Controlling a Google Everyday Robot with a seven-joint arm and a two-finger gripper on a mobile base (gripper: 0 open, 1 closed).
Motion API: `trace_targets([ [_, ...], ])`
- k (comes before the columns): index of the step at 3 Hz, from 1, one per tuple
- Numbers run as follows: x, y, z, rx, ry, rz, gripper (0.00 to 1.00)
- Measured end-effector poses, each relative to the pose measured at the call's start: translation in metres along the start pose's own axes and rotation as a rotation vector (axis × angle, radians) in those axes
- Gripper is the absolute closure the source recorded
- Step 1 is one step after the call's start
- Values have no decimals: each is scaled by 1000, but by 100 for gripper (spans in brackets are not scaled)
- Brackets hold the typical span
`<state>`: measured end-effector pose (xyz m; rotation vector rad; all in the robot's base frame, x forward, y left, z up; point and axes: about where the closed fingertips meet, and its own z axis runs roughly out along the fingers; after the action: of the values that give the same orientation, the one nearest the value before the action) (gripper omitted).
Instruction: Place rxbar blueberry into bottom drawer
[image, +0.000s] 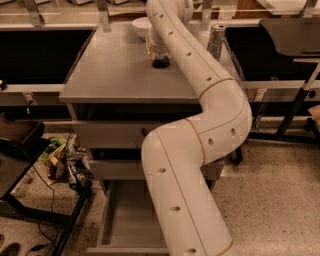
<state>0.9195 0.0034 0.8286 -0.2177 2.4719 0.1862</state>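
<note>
While the claw (159, 53) hung low over the far middle of the tabletop (112, 70), the rxbar blueberry (161, 63) was hidden from view. Could not tell whether the bar lay on the grey surface or sat just off it. The wrist of the white arm (200, 145) hid the claw's working end, so could not tell whether it was spread or pinching the bar.

Handling, as judged from where I stood:
- The bar was likely very light, flat and somewhat pliable inside a slick, crinkly wrapper.
- It would be hard to break but easy to let slide.
- The best hold would be across its narrow width near the middle, squeezing the long edges rather than the loose wrapper ends.
- Lying flat, it offered little height to catch.

Looks: could not be made out. Any lettering was unreadable. A silver can (216, 41) stood apart to the right.

The bottom drawer (125, 220) stood pulled out at the cabinet's foot, well below the bar. Its grey floor was partly hidden by the arm.
</note>
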Motion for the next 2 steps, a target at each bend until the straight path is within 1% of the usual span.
trace_targets([
  [2,3,0,-2,3,15,-7,100],
])
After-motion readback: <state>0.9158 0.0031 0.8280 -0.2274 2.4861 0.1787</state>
